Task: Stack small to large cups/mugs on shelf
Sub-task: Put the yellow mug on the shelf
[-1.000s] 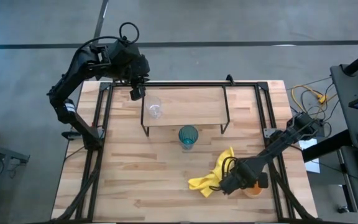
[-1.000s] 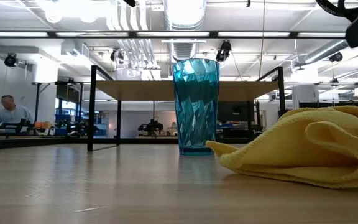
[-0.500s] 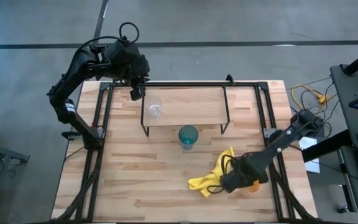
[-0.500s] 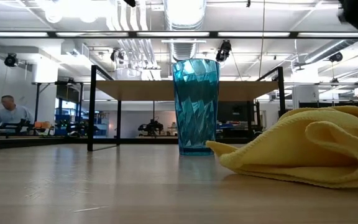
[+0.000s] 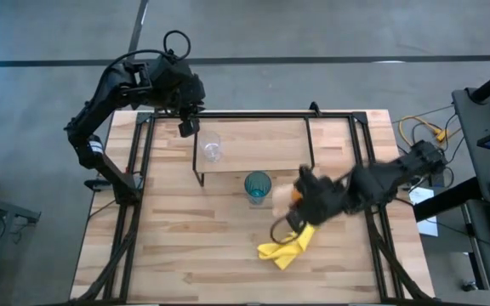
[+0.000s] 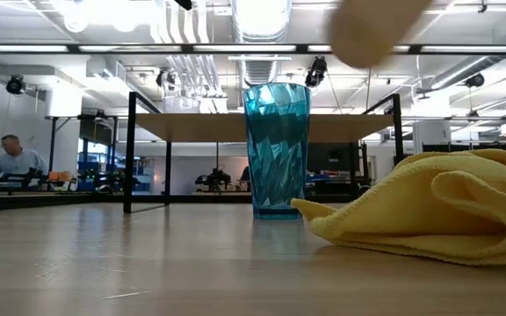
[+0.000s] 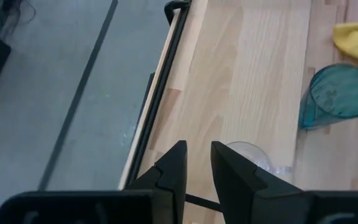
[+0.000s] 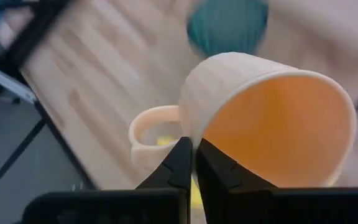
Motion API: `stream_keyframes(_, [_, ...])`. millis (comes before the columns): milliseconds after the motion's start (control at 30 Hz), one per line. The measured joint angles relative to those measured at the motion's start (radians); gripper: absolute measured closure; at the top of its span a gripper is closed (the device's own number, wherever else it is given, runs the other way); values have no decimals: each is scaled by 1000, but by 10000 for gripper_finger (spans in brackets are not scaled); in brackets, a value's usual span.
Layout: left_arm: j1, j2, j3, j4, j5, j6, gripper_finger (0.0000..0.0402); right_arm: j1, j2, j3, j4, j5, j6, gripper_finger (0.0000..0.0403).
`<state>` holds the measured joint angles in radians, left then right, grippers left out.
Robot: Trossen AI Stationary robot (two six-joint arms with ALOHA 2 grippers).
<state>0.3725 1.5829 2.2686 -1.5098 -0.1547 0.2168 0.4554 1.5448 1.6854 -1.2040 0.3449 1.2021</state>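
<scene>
Your right pincer (image 8: 188, 163) is clamped on the orange mug's (image 8: 272, 124) rim, lifted at frame centre-right beside the teal tumbler (image 5: 258, 186). Your left pincer (image 7: 196, 167), slightly parted and empty, hovers upper left by the glass cup (image 5: 212, 148) on the shelf (image 5: 262, 143).

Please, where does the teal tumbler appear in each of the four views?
High view: the tumbler stands on the table just in front of the shelf, near centre.
Low view: centre, upright, shelf behind it.
Left wrist view: at the right edge, beside the shelf.
Right wrist view: top centre, blurred, beyond the orange mug.
Shared landmark: the yellow cloth, in all four views.
</scene>
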Motion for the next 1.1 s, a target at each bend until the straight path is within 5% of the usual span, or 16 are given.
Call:
stream_keyframes(333, [0,0,-42,2,0,-56,343,-257,93,253,-233,-5,-430,394])
stream_keyframes(533, [0,0,-101,6,0,-55,343,-355,138,351,-168,-43,-726,394])
stream_keyframes(867, [-3,0,-121,9,14,-53,343,-508,209,367,-152,-268,-1066,394])
stream_keyframes(1100, [-3,0,-121,9,14,-53,343,-574,274,374,-111,-280,-1240,394])
